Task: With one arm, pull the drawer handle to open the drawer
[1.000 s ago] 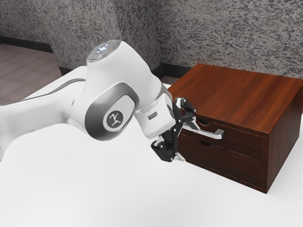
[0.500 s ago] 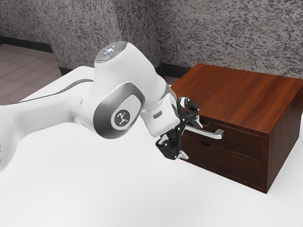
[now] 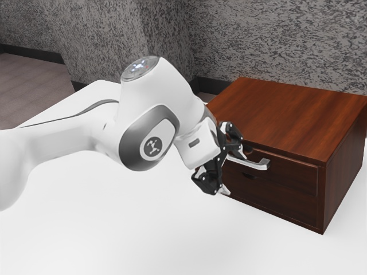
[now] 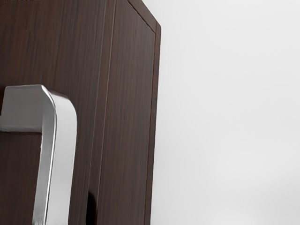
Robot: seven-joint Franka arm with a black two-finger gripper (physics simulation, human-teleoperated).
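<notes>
Over the last second the gripper [image 3: 222, 162] has been brought closer, so that the near end of the drawer handle [image 3: 257, 164] is now placed between the wide-open jaws; closing is judged due next.

Silver drawer handle [image 4: 58, 164], curved at its end, mounted on the dark wooden drawer front [image 4: 47, 42]; white table [image 4: 225, 117] lies past the wood's edge.

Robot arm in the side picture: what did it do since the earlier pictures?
The white robot arm slid toward the exterior view's right, bringing its open black jaws closer to the silver metal handle. Nothing is grabbed yet. The brown wooden cabinet has not moved, but its top drawer has come out very slightly.
</notes>
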